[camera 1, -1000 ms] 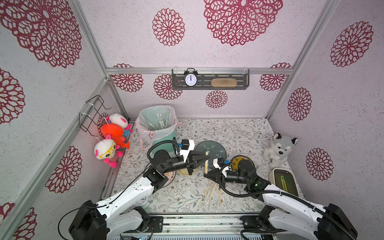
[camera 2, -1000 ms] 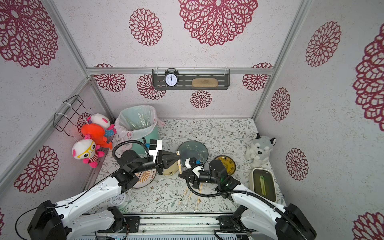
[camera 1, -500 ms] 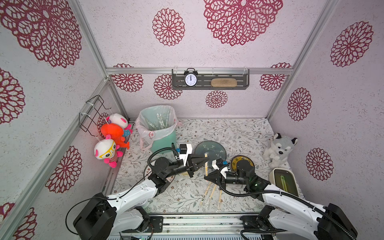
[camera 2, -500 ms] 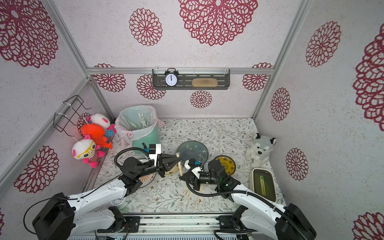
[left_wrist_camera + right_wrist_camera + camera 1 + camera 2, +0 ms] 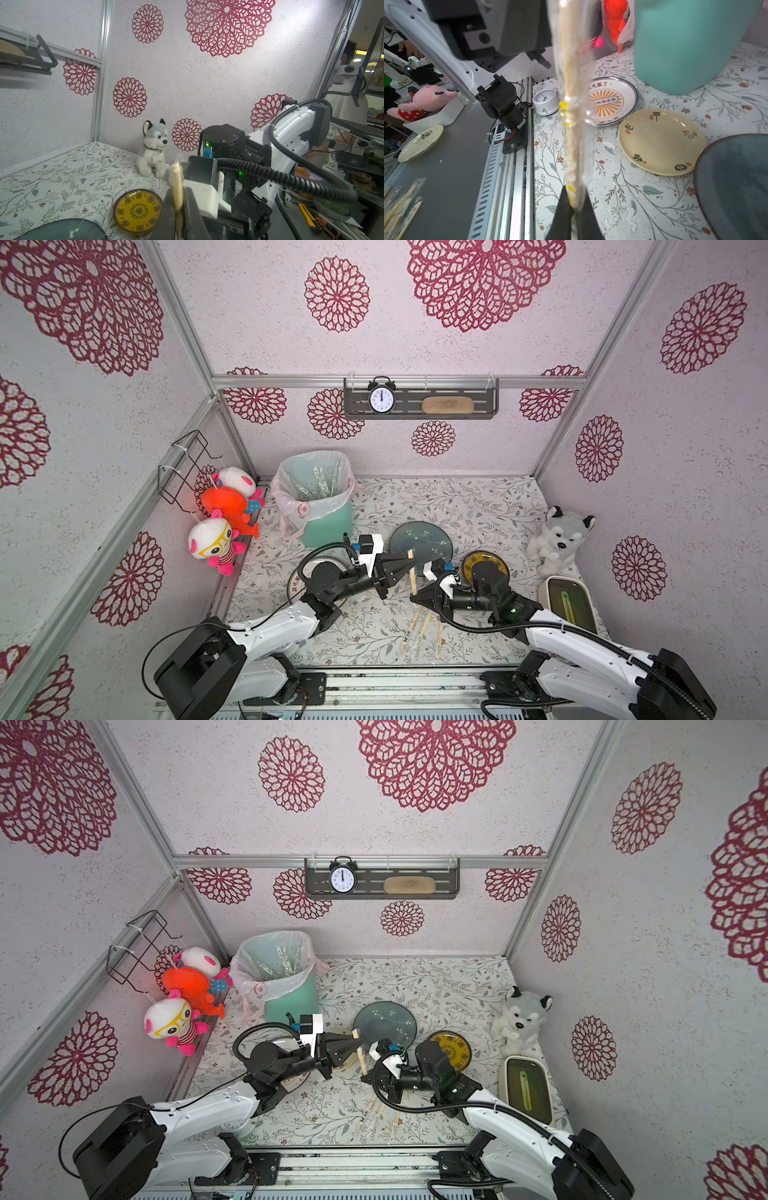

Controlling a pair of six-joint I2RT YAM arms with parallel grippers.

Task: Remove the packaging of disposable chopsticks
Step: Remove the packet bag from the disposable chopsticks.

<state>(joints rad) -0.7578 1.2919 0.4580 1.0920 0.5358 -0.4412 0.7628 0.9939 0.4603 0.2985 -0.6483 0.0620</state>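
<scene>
Both claws are clenched on one wrapped pair, held above the table (image 5: 478, 506) near its middle. The left gripper (image 5: 408, 561) is closed on the upper end of the disposable chopsticks (image 5: 412, 578), the right gripper (image 5: 414, 598) on the packaging (image 5: 583, 104) at the lower end. The long axis runs up and down, so separation would be made along that line.

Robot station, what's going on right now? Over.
Left jaws shut on pale bamboo chopstick pair; right jaws shut on its clear plastic sleeve. Sleeve not yet off. Nothing seen blocking.
</scene>
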